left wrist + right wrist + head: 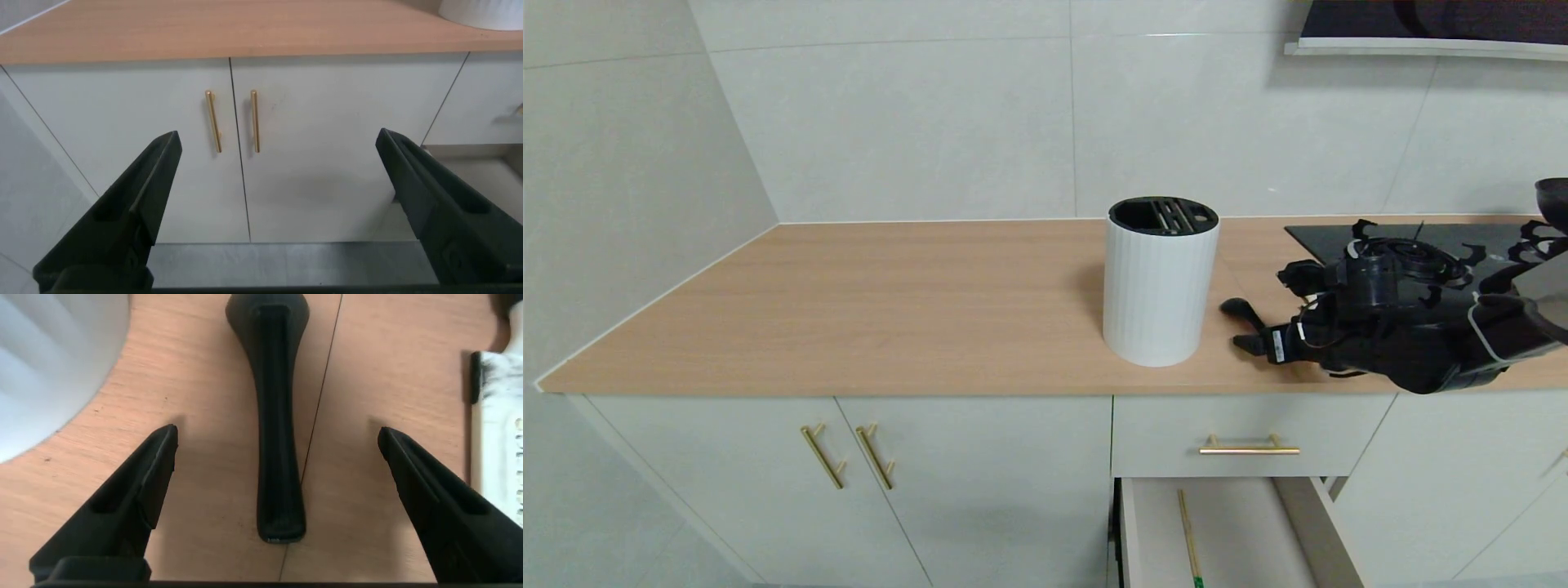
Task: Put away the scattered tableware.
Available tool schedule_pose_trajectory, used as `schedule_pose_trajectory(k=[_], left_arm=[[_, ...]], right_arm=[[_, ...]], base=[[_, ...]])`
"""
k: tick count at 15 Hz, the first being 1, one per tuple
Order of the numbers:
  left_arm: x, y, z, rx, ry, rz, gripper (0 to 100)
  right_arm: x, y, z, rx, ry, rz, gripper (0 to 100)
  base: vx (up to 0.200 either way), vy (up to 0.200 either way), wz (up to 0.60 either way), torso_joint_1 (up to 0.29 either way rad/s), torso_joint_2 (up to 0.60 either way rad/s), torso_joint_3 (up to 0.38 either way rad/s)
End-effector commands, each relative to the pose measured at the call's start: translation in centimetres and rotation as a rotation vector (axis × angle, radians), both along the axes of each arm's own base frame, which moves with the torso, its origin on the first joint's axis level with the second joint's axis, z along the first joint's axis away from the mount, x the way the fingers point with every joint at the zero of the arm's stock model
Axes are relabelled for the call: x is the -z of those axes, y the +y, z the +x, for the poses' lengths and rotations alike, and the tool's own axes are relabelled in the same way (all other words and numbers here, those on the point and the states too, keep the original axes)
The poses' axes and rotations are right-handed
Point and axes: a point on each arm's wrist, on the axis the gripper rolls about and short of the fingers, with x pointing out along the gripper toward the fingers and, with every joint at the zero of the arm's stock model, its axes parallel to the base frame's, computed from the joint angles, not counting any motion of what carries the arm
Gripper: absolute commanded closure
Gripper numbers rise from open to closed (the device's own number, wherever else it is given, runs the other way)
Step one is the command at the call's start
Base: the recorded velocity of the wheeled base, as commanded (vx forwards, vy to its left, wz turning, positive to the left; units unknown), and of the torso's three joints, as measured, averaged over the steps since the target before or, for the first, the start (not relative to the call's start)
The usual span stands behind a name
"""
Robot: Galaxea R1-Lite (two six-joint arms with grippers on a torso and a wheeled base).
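Observation:
A black utensil handle [276,433] lies flat on the wooden counter [890,302], just to the right of a white ribbed holder [1158,286] with a black slotted top. My right gripper [278,439] hangs low over this handle, open, with one finger on each side and neither touching it. In the head view the right gripper [1267,320] sits near the counter's front edge, and the handle's rounded end [1238,309] pokes out toward the holder. My left gripper [278,140] is open and holds nothing, above counter height, facing the cabinet doors [245,147].
A black gas hob [1413,245] sits at the right of the counter. Below the holder, a drawer [1225,531] stands pulled out with a thin yellow stick [1188,535] inside. A white object [498,433] lies beside the handle. The counter's left half is bare wood.

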Motion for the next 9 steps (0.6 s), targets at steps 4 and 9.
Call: schedule_pose_trajectory(k=[4, 9], left_arm=[[0.00, 0.00, 0.01, 0.000, 0.001, 0.001, 0], [0.00, 0.00, 0.01, 0.000, 0.001, 0.001, 0]], right_arm=[[0.48, 0.10, 0.29, -0.001, 0.007, -0.001, 100], [0.37, 0.17, 0.28, -0.002, 0.004, 0.001, 100]], base=[[0.000, 0.000, 0.00, 0.000, 0.00, 0.000], [0.000, 0.000, 0.00, 0.000, 0.00, 0.000]])
